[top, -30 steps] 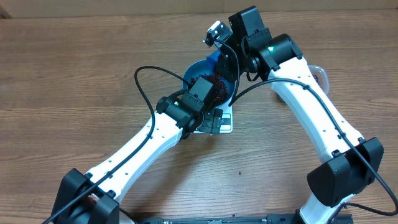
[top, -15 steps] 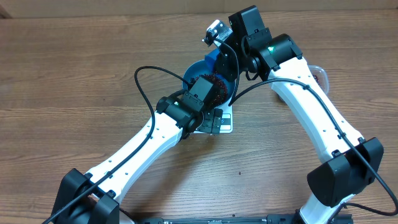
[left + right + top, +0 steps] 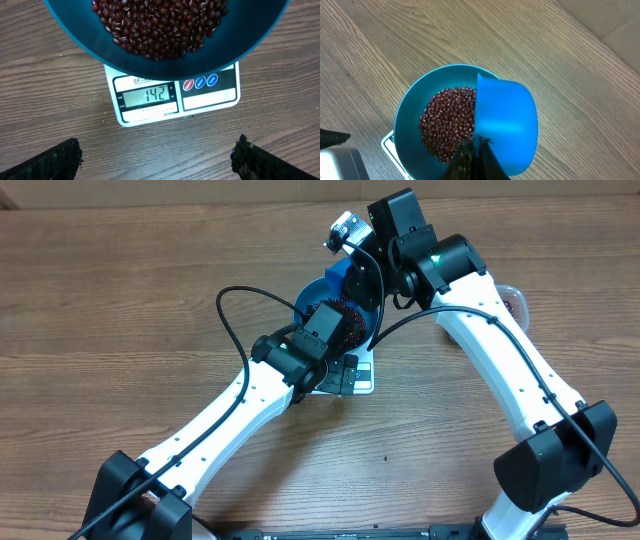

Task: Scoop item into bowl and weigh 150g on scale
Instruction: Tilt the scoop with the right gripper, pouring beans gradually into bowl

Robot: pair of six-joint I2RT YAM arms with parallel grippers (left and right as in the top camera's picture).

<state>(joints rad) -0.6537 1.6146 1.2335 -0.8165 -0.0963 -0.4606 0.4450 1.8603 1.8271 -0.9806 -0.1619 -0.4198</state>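
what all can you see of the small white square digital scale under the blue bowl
The small white square digital scale lies flat on the wooden table. Only its front strip shows: a grey display reading 142, with one red and two blue round buttons to its right. It looks like smooth plastic with rounded corners. The round deep blue bowl, holding dark red-brown beans, sits on it and hides the rest of the platform.

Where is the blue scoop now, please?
In the right wrist view, the scoop hangs over the bowl's right side, beside the beans, in the right gripper.
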